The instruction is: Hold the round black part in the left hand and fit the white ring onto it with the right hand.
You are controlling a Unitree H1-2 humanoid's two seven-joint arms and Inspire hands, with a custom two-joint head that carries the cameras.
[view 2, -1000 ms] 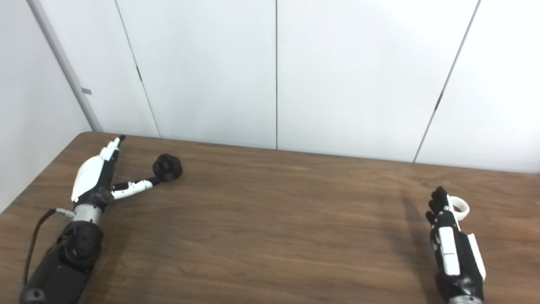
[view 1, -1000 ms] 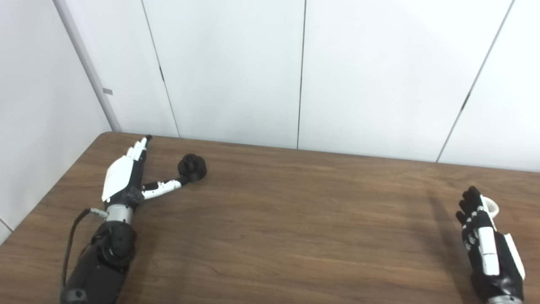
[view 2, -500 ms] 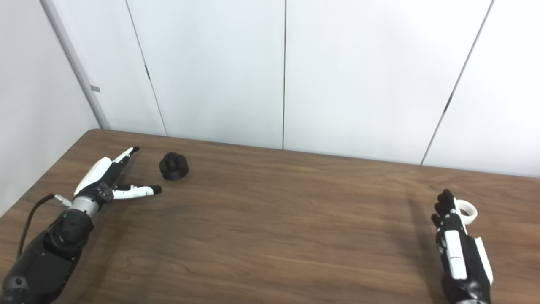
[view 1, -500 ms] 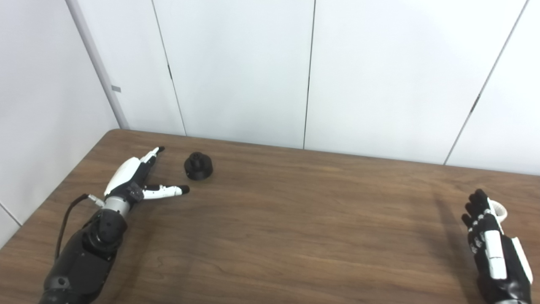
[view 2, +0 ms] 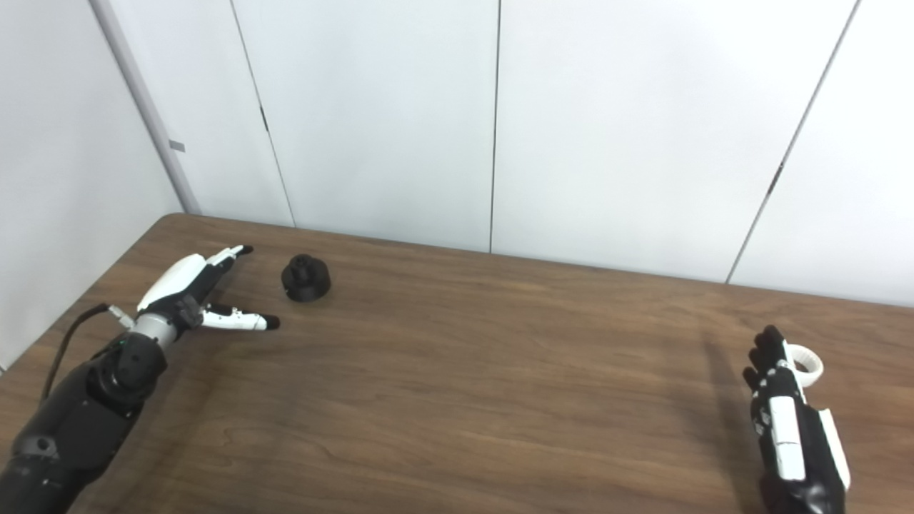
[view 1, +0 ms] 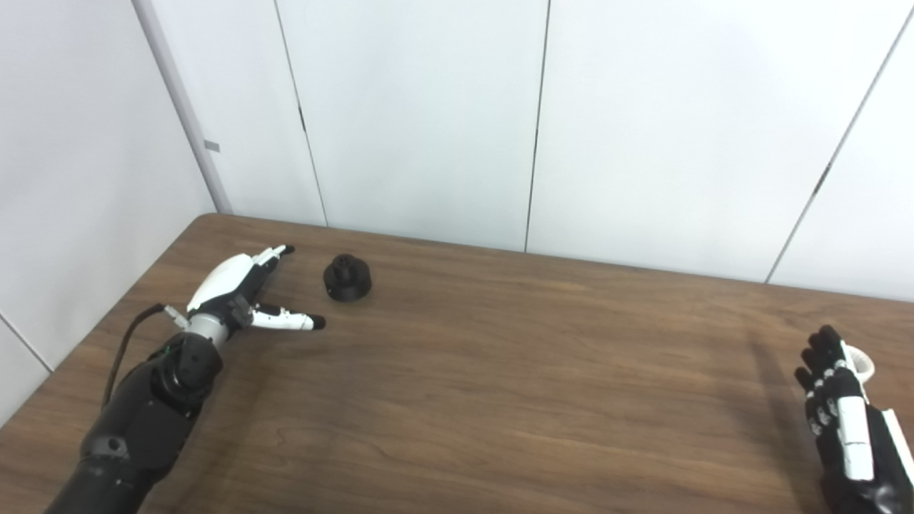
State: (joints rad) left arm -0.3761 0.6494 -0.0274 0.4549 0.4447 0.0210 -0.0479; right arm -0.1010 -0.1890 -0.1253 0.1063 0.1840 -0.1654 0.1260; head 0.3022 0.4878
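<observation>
Left hand [view 1: 239, 296] low over the table's [view 1: 500, 371] far left corner, fingers and thumb spread, empty, round black part [view 1: 347, 278] resting just beside its thumb tip, right hand [view 2: 789, 428] near the right edge, fingers straight, holding nothing, white ring [view 2: 805, 362] lying by its fingertips, no legible markings.

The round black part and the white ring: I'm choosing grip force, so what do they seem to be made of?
The round black part looks like matte black plastic: dull, with no bright highlights, though coated metal can't be ruled out. The white ring looks like smooth white plastic, evenly coloured; it is small and partly hidden behind the right hand.
</observation>
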